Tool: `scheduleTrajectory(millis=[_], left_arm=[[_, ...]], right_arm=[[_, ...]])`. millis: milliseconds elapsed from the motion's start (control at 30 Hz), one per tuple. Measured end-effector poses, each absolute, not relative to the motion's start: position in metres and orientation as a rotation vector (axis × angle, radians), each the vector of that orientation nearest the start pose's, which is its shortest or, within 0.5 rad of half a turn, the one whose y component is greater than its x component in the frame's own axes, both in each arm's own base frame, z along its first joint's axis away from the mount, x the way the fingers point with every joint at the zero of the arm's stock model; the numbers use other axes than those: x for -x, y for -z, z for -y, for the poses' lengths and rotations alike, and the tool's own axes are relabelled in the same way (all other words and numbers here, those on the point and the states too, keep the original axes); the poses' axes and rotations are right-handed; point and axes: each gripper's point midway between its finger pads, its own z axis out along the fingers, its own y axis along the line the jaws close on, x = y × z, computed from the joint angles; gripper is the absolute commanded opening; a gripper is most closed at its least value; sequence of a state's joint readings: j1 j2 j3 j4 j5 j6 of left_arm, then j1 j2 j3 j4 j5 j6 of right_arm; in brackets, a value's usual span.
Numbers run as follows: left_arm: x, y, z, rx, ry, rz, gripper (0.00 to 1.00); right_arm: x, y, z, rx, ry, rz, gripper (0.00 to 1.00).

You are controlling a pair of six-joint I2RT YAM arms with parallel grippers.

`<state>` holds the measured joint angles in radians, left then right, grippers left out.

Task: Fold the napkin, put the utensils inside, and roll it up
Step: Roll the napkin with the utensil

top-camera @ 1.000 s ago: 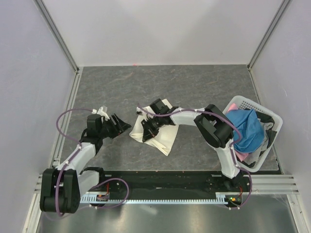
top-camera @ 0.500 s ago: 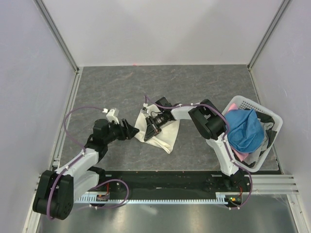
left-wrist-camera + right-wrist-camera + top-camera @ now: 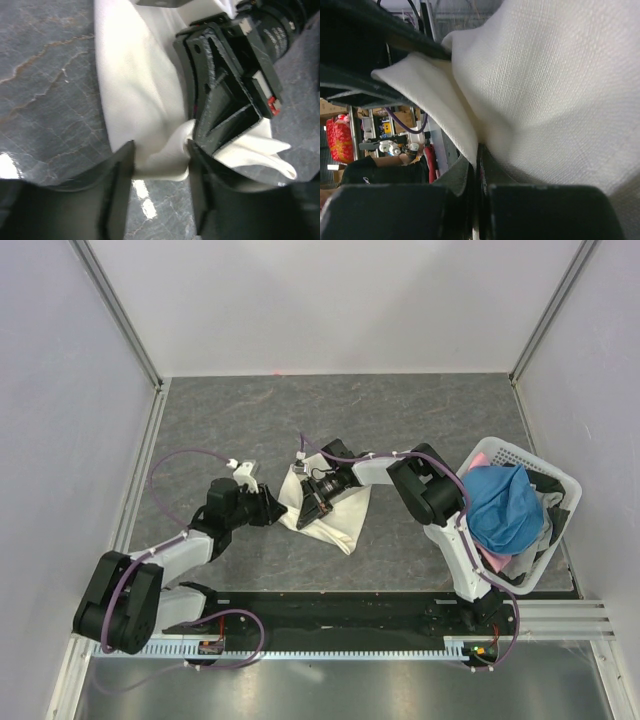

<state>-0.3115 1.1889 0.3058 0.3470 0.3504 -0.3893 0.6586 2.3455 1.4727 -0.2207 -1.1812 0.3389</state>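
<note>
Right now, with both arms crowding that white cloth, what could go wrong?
1. The left tool straddles only a bunched corner of the napkin. If it closes there, it might catch just a thin edge and slip off.
2. The right tool, shut on a fold of the napkin, sits right beside the left tool's fingers, so the two could bump.
3. The napkin lies crumpled, not flat, so any fold may come out crooked.
</note>
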Motion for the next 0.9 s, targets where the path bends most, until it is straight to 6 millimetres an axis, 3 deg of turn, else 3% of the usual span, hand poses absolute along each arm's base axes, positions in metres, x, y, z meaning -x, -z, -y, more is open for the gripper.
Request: scheduleTrajectory(millis=[67, 167, 333, 500, 700, 900], left_arm=[[-0.270, -0.053, 0.164, -0.135, 0.765, -2.172, 0.15], [-0.272, -0.050, 0.163, -0.137, 0.750, -2.188, 0.02], [-0.275, -0.046, 0.162, -0.121, 0.722, -2.234, 0.02], [-0.282, -0.044, 0.162, -0.102, 0.698, -2.295, 0.02], [-0.292, -0.038, 0.166, -0.073, 0.689, -2.392, 0.02], [-0.294, -0.035, 0.168, -0.043, 0.687, -2.468, 0.02]], right_arm=[[-0.239, -0.021, -0.397, 0.855, -1.896, -2.584, 0.00], [-0.239, -0.022, -0.397, 0.852, -1.897, -2.585, 0.09], [-0.240, -0.024, -0.396, 0.848, -1.892, -2.586, 0.44], [-0.243, -0.038, -0.392, 0.880, -1.764, -2.545, 0.67], [-0.255, -0.058, -0.367, 0.928, -1.385, -2.455, 0.74], [-0.258, -0.101, -0.345, 0.975, -1.090, -2.281, 0.77]])
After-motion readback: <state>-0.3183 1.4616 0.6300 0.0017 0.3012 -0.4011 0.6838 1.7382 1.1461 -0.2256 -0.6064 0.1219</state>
